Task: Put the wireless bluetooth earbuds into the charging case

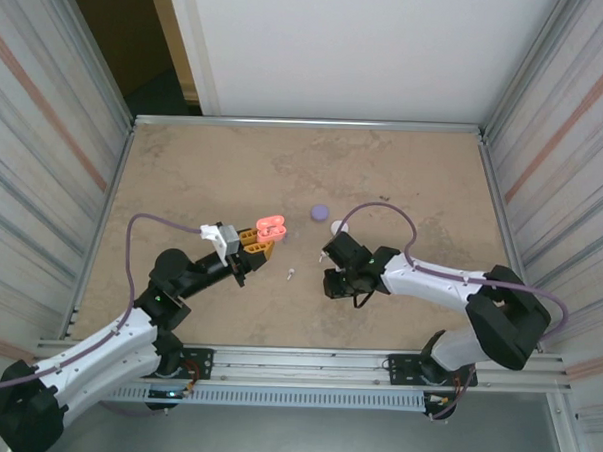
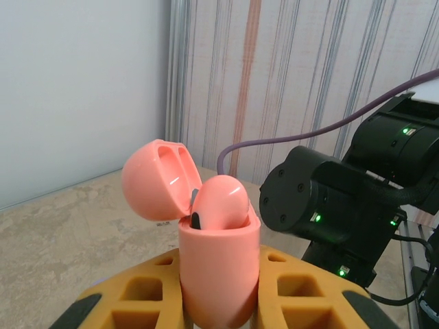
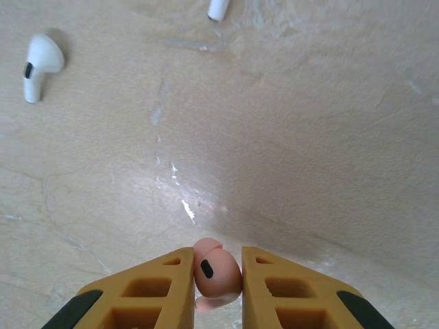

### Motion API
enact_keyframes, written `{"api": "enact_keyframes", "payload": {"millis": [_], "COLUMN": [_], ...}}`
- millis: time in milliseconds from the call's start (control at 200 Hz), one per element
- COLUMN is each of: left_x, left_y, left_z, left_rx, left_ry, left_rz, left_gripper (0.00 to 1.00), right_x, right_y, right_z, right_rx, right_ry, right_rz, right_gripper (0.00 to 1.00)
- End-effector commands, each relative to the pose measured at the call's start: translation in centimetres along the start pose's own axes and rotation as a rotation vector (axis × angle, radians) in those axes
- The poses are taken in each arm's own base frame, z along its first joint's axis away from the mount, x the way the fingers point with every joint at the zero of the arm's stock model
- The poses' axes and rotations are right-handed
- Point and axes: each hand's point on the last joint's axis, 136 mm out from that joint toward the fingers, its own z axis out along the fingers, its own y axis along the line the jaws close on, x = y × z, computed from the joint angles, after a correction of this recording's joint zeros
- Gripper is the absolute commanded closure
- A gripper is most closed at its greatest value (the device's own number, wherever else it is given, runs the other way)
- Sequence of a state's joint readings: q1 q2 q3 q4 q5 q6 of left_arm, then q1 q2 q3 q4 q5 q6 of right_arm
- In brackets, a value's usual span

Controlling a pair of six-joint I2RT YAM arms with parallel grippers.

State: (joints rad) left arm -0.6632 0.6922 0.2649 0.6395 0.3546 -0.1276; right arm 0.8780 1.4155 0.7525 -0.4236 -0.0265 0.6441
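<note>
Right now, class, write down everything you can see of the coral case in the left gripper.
The coral case is a glossy, smooth, plastic-looking pebble standing upright, its lower body clamped between the left gripper's yellow fingers. Its hinged lid is swung open and tilted back, hollow inside showing. One coral earbud sits in the mouth, a dark spot on its side.

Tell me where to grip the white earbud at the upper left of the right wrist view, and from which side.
Grip the white earbud across its rounded head, coming straight down from above. It lies flat on the table, and the head is its thickest part, so probably the surest hold.
</note>
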Motion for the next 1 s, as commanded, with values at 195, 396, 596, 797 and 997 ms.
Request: {"api": "enact_keyframes", "payload": {"millis": [195,396,596,797,997], "left_x": [0.3,0.4,0.3,-0.1,-0.5], "left_y": [-0.1,-0.1,-0.2,-0.4,-0.8], "left_z": [0.5,1.0,1.8,2.5,3.2], "left_rx": [0.016,0.024,0.045,0.077,0.11], "left_ry": [-0.006,-0.006,-0.002,-0.014,-0.022], "left_rz": [-0.01,-0.019,-0.028,-0.044,-0.057], "left_gripper": [1.0,1.0,1.0,1.0,1.0], "right_x": [-3.1,-5.1,-7.6,-10.1,-12.1], "right_y": [0.6,0.4,0.8,0.4,1.3], "right_z": [-3.9,-6.5,-10.2,-14.0,-17.4], "right_rx": [-0.003,-0.023,-0.073,-0.1,-0.151], "right_ry": [-0.136,-0.214,-0.336,-0.473,-0.588], "right_rz": [-0.097,-0.1,-0.136,-0.174,-0.24], "right_gripper": [0.8,0.8,0.8,0.8,0.8]}}
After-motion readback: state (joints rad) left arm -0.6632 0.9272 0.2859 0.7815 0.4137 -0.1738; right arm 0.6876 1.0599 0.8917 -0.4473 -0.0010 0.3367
